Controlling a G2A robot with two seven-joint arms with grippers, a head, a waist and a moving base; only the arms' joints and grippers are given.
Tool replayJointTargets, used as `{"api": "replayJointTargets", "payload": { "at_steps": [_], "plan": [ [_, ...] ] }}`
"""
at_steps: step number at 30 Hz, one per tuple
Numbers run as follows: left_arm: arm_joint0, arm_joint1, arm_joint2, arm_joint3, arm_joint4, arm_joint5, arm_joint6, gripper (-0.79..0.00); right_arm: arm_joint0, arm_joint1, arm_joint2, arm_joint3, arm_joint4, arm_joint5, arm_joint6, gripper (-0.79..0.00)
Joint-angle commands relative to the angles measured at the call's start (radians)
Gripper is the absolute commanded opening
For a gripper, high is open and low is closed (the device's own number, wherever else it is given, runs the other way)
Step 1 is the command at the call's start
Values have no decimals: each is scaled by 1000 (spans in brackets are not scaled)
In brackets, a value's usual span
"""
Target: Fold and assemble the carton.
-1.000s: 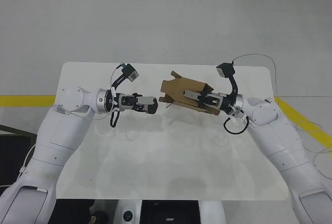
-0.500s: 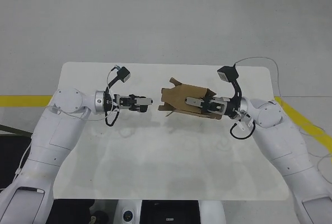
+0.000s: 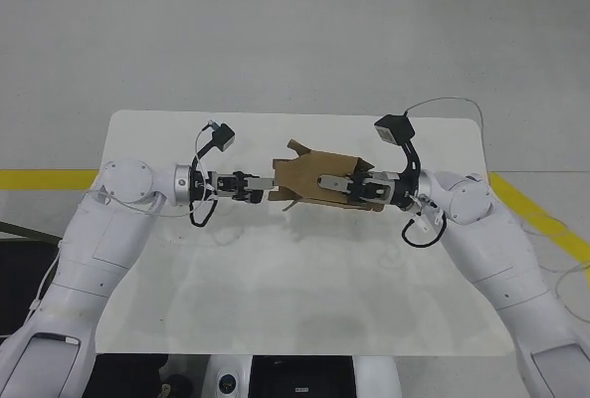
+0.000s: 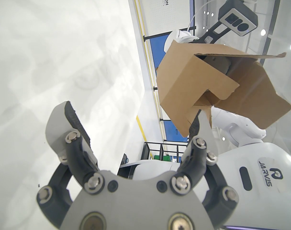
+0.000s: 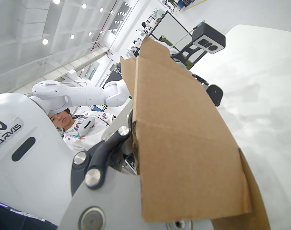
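Change: I have brought the carton (image 3: 314, 171) leftward with the right gripper (image 3: 329, 182). The left gripper (image 3: 269, 188) backed off, then returned to the carton's end.
Carton: held off the table (image 3: 275, 298), over its far middle, lying lengthwise between the arms.
Right grip: closed on a side wall, as far as I can judge.
Left fingers (image 4: 72, 123): spread wide, holding nothing; one tip seems to touch a flap's edge.
Done: body opened into a sleeve.
Left: flaps at the left gripper's end are loose, one partly turned in, none tucked. Far end, cannot tell.
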Motion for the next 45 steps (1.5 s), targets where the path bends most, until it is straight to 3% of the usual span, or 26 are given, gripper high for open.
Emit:
{"api": "replayJointTargets", "payload": {
  "at_steps": [1, 45],
  "plan": [
    [-2, -1, 5, -4, 0, -2, -1, 0, 4, -3, -5, 0, 3, -2, 2, -785],
    [-32, -14, 52, -35, -57, -10, -6, 0, 22, -32, -55, -30, 16, -3, 13, -785]
  ]
}}
